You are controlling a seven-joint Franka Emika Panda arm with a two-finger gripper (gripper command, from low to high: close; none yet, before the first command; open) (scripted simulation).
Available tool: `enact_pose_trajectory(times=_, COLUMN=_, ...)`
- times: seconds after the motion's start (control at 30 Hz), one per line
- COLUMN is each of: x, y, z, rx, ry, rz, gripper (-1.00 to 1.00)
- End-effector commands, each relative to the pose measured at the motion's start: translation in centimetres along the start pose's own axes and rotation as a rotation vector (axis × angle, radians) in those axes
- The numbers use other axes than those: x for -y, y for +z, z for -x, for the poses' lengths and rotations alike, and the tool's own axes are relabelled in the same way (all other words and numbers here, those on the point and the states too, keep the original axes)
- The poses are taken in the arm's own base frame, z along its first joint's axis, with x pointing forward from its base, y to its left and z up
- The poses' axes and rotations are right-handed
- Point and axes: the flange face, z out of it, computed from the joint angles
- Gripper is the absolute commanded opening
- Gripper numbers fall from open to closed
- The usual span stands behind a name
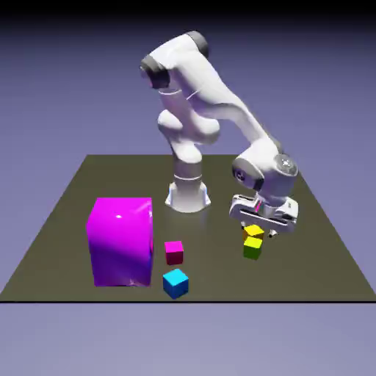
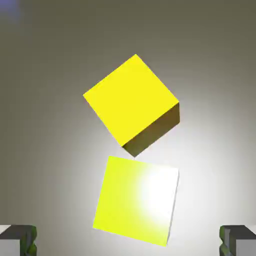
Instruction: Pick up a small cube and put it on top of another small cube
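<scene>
Right of centre in the exterior view, the gripper (image 1: 263,222) hangs over the small orange-yellow cube (image 2: 131,104), jaws spread and empty, apparently lining up a grasp; the lime-green cube (image 2: 137,201) sits beside it.

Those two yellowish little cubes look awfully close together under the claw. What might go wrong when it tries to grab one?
The orange-yellow cube and the lime-green cube sit almost corner to edge, so the open gripper coming down might nudge or catch the wrong one. In the hand view the orange-yellow cube lies turned at an angle to the fingertips, so they may close on its corners and twist it instead of gripping flat faces.
</scene>
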Motion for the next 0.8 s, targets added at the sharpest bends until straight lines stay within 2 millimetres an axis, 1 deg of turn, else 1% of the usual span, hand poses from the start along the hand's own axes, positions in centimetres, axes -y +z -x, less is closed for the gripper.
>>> enact_pose_trajectory(times=0.0, x=-0.1, y=-0.2, z=-0.4, rx=-0.007, ry=-0.063, rz=-0.003, gripper=0.00)
enact_pose_trajectory(times=0.07, x=-0.1, y=-0.6, z=-1.2, rx=-0.020, ry=-0.187, rz=-0.005, gripper=0.00)
enact_pose_trajectory(times=0.1, x=0.2, y=-0.2, z=-1.7, rx=-0.023, ry=-0.253, rz=-0.014, gripper=0.00)
enact_pose_trajectory(times=0.2, x=2.7, y=4.3, z=-4.1, rx=-0.029, ry=-0.471, rz=-0.076, gripper=0.00)
enact_pose_trajectory(times=0.23, x=2.7, y=4.3, z=-4.1, rx=-0.029, ry=-0.471, rz=-0.076, gripper=0.00)
enact_pose_trajectory(times=0.43, x=2.4, y=11.0, z=-3.9, rx=-0.029, ry=-0.470, rz=-0.075, gripper=0.00)
enact_pose_trajectory(times=0.47, x=2.5, y=11.2, z=-3.9, rx=-0.029, ry=-0.471, rz=-0.076, gripper=0.00)
enact_pose_trajectory(times=0.5, x=2.5, y=11.2, z=-3.9, rx=-0.029, ry=-0.471, rz=-0.076, gripper=-1.00)
enact_pose_trajectory(times=0.53, x=2.5, y=11.2, z=-3.9, rx=-0.029, ry=-0.471, rz=-0.076, gripper=-1.00)
enact_pose_trajectory(times=0.73, x=2.7, y=4.4, z=-4.1, rx=-0.029, ry=-0.470, rz=-0.075, gripper=-1.00)
enact_pose_trajectory(times=0.77, x=2.9, y=4.0, z=-3.0, rx=-0.022, ry=-0.488, rz=-0.069, gripper=-1.00)
